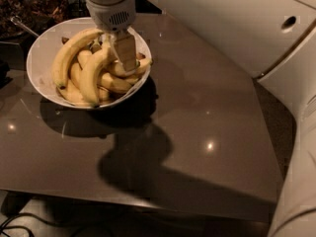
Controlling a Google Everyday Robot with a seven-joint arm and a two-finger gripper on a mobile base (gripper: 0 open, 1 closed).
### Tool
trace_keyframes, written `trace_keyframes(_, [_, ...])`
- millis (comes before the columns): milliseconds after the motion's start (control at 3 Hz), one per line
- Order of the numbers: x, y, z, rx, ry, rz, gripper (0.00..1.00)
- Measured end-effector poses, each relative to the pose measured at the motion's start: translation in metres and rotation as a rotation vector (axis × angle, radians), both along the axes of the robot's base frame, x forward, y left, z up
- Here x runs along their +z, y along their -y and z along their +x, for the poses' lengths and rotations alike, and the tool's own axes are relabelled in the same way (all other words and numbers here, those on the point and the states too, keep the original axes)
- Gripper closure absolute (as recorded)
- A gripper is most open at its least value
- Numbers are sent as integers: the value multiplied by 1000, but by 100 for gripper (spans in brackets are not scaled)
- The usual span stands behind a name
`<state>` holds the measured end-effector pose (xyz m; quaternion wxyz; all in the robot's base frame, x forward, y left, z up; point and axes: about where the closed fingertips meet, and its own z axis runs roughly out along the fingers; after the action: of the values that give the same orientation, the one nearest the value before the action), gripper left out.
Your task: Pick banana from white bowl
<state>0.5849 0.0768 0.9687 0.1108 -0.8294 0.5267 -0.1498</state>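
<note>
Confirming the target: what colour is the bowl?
White bowl, camera view; gripper above its bananas.

Gripper [124,53] above the white bowl [42,53], at the banana [69,53]'s upper end.

At eleven o'clock I see my gripper [124,53], grey vented collar over tan plastic, below my smooth white arm [232,28].
</note>
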Motion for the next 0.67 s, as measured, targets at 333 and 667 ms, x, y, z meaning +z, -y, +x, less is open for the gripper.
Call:
trace_keyframes(333, [-3,-5,1,16,0,-13,38])
trace_keyframes(667, [-4,-13,4,44,4,-31,39])
